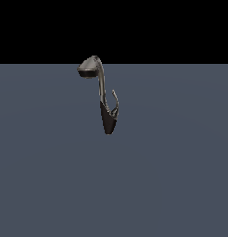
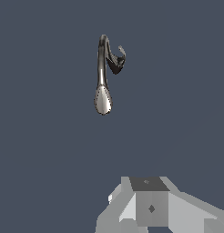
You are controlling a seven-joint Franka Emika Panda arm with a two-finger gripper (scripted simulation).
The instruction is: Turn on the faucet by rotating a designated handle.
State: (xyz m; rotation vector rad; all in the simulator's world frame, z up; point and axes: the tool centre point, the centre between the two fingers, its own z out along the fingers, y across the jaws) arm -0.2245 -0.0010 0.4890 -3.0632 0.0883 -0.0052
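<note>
The faucet (image 1: 101,85) stands on the grey floor in the exterior view, with a black cone base (image 1: 108,121), a slim neck and a wide spray head (image 1: 89,68) leaning to that view's left. The thin curved silvery handle (image 1: 116,99) rises from the base on that view's right. The wrist view looks down on the faucet (image 2: 102,63), its spray head (image 2: 103,100) and the handle (image 2: 121,53). Part of my grey gripper (image 2: 149,200) shows at the picture's edge, well apart from the faucet. Its fingers are not clear. It is out of the exterior view.
A flat grey-blue floor (image 1: 180,176) lies all around the faucet. Beyond its far edge the background is black. No other object shows.
</note>
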